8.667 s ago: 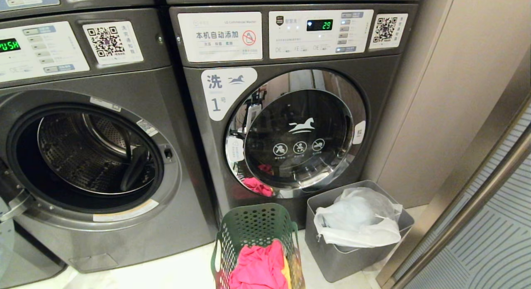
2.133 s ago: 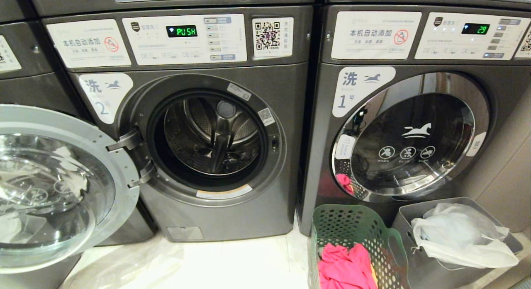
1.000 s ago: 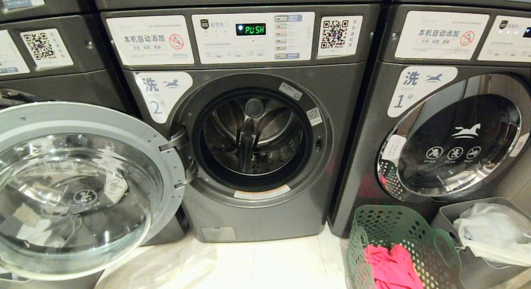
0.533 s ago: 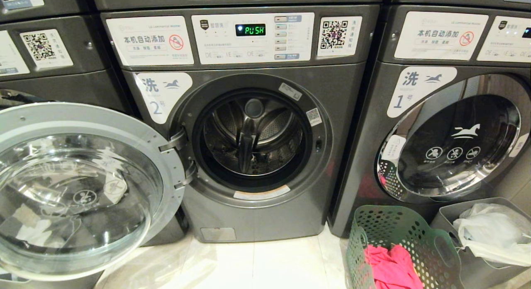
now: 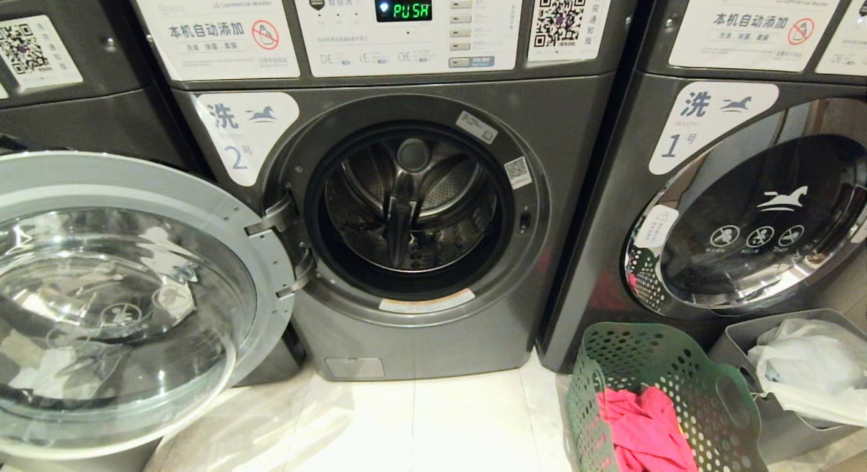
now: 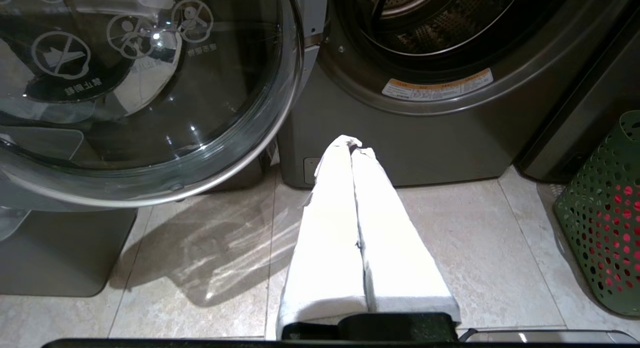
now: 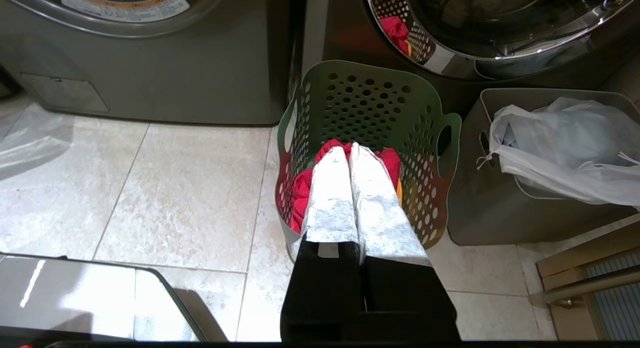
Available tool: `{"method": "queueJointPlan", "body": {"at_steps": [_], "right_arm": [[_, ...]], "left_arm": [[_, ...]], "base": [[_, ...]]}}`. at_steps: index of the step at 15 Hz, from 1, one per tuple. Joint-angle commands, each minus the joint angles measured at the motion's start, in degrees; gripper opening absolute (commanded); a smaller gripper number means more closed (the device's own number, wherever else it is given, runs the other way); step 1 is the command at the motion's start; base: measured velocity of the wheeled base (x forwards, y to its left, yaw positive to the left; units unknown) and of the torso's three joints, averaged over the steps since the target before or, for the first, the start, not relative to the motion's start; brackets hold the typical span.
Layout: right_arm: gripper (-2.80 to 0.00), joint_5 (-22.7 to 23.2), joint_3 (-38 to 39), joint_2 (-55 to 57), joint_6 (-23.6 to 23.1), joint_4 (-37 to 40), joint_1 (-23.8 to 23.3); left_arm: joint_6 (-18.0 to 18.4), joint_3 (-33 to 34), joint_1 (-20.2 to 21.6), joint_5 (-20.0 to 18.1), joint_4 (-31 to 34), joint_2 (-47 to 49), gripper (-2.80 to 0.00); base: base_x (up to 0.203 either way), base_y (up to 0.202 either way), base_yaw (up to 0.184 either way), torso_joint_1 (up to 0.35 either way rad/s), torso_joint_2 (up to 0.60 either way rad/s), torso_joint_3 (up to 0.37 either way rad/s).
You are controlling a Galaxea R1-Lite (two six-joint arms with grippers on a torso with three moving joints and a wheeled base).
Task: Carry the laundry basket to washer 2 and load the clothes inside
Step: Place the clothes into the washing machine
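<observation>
Washer 2 (image 5: 413, 208) fills the centre of the head view, its glass door (image 5: 122, 303) swung wide open at the left of the frame. The laundry basket (image 5: 660, 391) stands on the tiled floor (image 5: 420, 424) at lower right, before washer 1 (image 5: 752, 215) and beside a grey bin (image 5: 792, 384), with the clothes (image 5: 643, 431) inside. The left gripper (image 6: 354, 144) is clenched and empty above the floor. The right gripper (image 7: 348, 149) is clenched over the basket, grasping nothing.
</observation>
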Motion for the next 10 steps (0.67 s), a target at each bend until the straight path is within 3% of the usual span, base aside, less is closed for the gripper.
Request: {"method": "queueJointPlan", "body": {"at_steps": [1, 10], "right_arm": [[-2.80, 0.2, 0.0, 0.0, -0.1, 0.1, 0.0], [-2.80, -0.2, 0.1, 0.0, -0.1, 0.1, 0.0]], "left_arm": [[0.0, 0.0, 0.0, 0.0, 0.0, 0.1, -2.80], [0.0, 0.0, 0.0, 0.0, 0.0, 0.1, -2.80]], "base": [[0.000, 0.000, 0.000, 0.007, 0.00, -0.198], [0.000, 0.000, 0.000, 0.003, 0.00, -0.199]]}}
